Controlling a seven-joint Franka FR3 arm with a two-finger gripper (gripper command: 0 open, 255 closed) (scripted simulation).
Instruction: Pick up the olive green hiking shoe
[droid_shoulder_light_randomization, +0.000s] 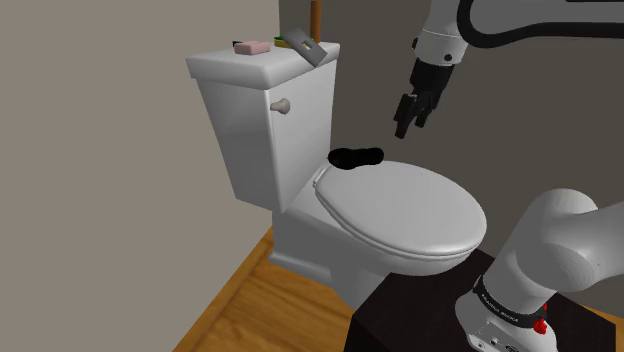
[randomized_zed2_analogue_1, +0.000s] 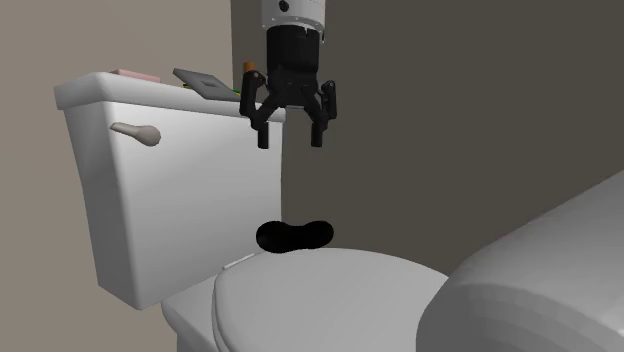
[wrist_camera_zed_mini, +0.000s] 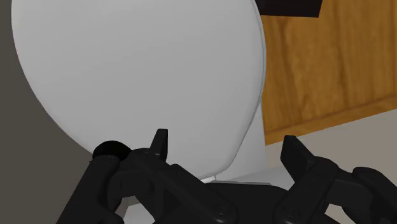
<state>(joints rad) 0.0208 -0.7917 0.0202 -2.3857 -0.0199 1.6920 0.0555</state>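
1. Toilet: white, standing against a grey-brown wall. Its closed seat lid serves as the surface. A flush lever sits on the front of the tank.
2. Wooden floor: brown planks beside the toilet base.
3. Arm: white with dark joints. It rises from a dark stand at the shoulder view's lower right and arches over the bowl.
4. Gripper: all black, pointing down, with its two fingers set well apart and nothing between them. It hangs in the air above the lid and in front of the tank, touching nothing.
5. Shoe: drawn as a flat black, elongated shape. It lies on the rear of the seat lid, just in front of the tank. In the second exterior view it is below the gripper and well apart from it. In the wrist view it appears beside the base of one finger.
6. Grey flat slab: lies on the tank lid, overhanging its edge slightly.
7. Pink bar: rests on the tank lid, near the slab.
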